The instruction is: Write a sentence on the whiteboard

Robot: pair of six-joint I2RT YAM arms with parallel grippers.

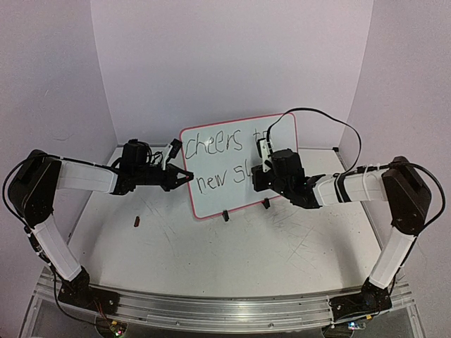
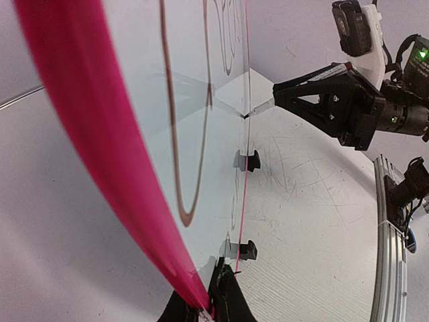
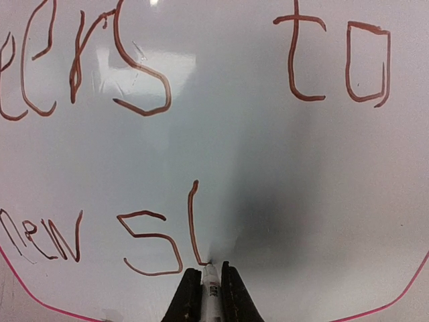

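Observation:
The whiteboard (image 1: 218, 193) stands tilted on the table, white with a red-pink rim (image 2: 87, 134). The sentence (image 1: 215, 144) reads "cheers to" on the top line. Below it are "new s" and one fresh upright stroke (image 3: 193, 221). My left gripper (image 1: 187, 176) is shut on the board's left edge, and its fingers (image 2: 228, 305) pinch the rim. My right gripper (image 3: 211, 272) is shut on a white marker (image 3: 212, 295). The marker's tip touches the board (image 3: 281, 168) at the foot of that stroke. In the top view my right gripper (image 1: 259, 176) hides the end of both lines.
Two black clip feet (image 1: 225, 215) (image 1: 266, 204) hold up the board's lower edge. A small dark cap-like piece (image 1: 137, 221) lies on the table to the left of the board. A black cable (image 1: 331, 120) loops above my right arm. White walls close in the back and sides.

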